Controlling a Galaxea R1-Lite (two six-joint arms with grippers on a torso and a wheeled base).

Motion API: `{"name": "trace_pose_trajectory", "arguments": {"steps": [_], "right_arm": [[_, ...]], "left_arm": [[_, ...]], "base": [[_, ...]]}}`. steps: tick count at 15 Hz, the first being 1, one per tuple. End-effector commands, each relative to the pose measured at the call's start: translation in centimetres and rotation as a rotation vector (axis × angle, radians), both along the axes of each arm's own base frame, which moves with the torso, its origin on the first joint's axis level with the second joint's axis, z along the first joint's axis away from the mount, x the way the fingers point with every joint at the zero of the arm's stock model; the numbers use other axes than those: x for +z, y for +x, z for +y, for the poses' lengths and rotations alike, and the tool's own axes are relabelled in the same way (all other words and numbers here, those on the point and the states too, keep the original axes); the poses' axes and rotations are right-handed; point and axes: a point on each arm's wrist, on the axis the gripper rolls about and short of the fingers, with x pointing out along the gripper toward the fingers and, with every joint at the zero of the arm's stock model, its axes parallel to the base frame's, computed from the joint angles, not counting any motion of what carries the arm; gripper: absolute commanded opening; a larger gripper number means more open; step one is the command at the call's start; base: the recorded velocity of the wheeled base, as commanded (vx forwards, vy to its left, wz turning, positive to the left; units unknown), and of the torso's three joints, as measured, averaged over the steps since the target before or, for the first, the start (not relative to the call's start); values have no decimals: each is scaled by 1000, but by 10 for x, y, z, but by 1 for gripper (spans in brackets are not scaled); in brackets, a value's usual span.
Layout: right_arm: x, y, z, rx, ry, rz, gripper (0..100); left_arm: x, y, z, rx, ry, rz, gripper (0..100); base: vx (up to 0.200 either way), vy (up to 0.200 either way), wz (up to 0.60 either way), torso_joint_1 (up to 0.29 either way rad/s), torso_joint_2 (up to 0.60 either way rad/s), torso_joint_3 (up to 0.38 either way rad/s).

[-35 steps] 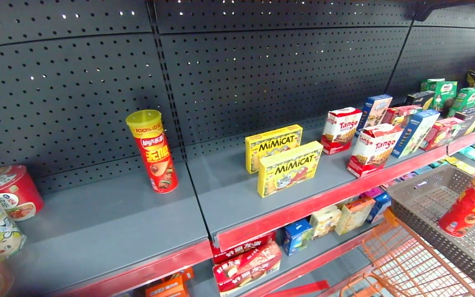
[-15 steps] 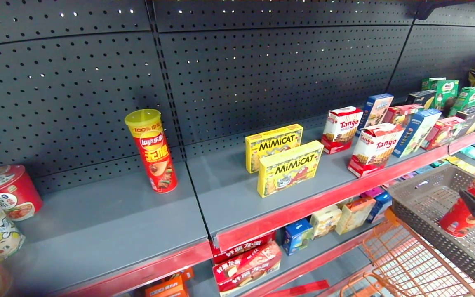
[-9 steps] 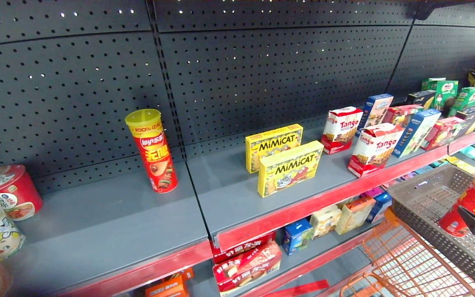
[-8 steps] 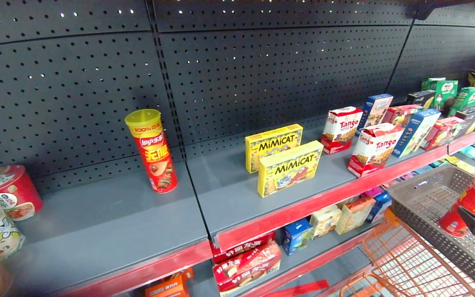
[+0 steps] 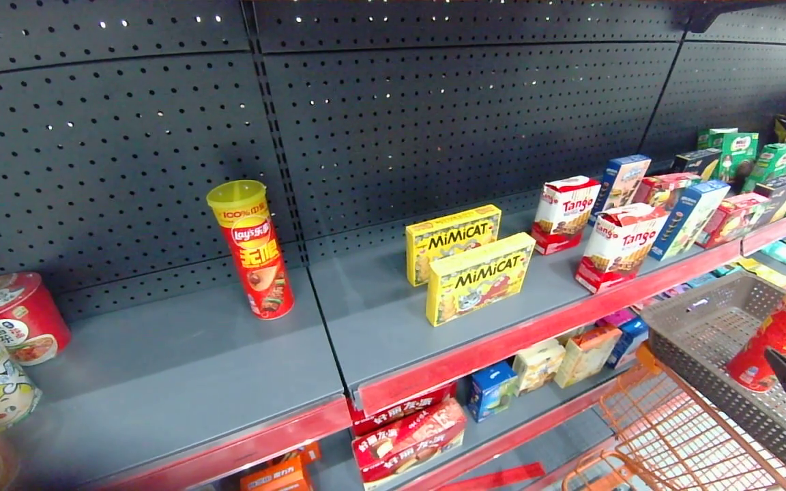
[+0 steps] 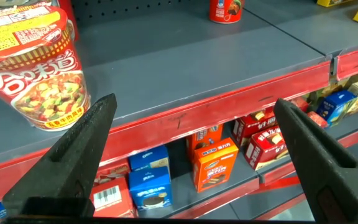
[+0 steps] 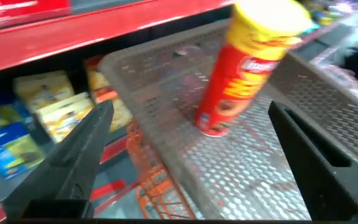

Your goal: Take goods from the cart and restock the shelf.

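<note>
Where the grey shelf (image 5: pixel 161 368) lies bare between the noodle cups (image 5: pixel 14 317) at its left end and the yellow boxes (image 5: pixel 478 276), one upright chips can (image 5: pixel 251 249) stands near the back panel, with open deck from it to the red front lip. Lower right, the orange cart (image 5: pixel 666 423) carries a perforated basket (image 5: pixel 707 320), and a leaning chips can (image 5: pixel 782 334) is tilted inside it. Right gripper (image 7: pixel 188 118) is spread wide just short of that can, not touching it. Left gripper (image 6: pixel 194 104) is likewise spread, off the shelf lip near the cups.
</note>
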Motion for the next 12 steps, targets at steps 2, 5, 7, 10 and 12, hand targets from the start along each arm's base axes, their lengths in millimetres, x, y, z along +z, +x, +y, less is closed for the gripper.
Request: {"name": "trace_pose_trajectory", "arguments": {"steps": [2,5,7,10,12], "right_arm": [[9,-10,5,-30,-24,-42,100],[9,-12,5,-33,-23,-43,100],[11,-13,6,-41,-28,-50,100],[11,-13,5,-39,-29,-51,100],[11,-13,6,-36,-29,-53,100]], "left_arm": [[0,0,0,1,0,0,100],[0,0,0,1,0,0,100],[0,0,0,1,0,0,100],[0,0,0,1,0,0,100],[0,0,0,1,0,0,100]], "base": [[0,0,0,0,0,0],[0,0,0,0,0,0],[0,0,0,0,0,0],[0,0,0,0,0,0],[0,0,-300,1,1,1]]}}
